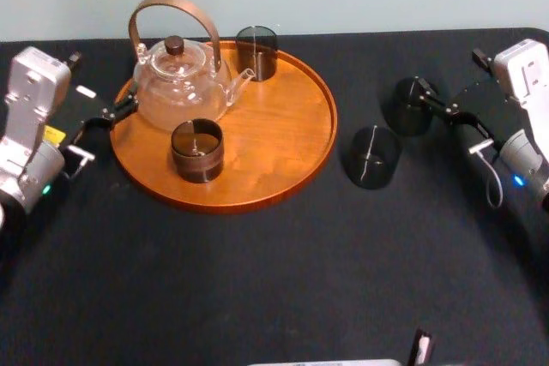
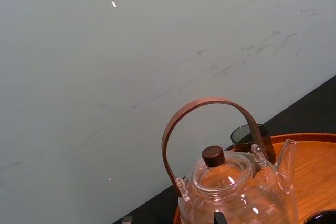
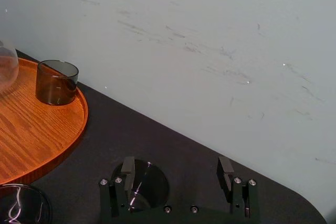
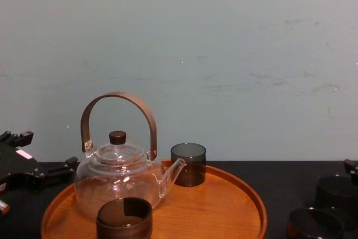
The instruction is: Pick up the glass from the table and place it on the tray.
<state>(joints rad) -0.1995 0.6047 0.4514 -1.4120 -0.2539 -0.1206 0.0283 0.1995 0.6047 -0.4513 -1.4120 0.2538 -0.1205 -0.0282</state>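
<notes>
both grippers sit low over the table [image 1: 257, 280], flanking the tray [image 1: 292, 169]. our left gripper [image 1: 99, 133] idles at the tray's left rim, fingers wide. our right gripper [image 3: 176, 174], equally wide, has one finger at the farther glass [image 1: 410, 109], on the table right of the tray. we judge this the approach: next we centre that glass, then close.

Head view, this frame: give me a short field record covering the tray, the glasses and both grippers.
tray: holds teapot, front glass, back glass
table: near table glass and far table glass, both right of tray
right gripper: open, at far table glass, not closed on it
left gripper: open, by tray's left edge
task: no glass lifted yet
</notes>
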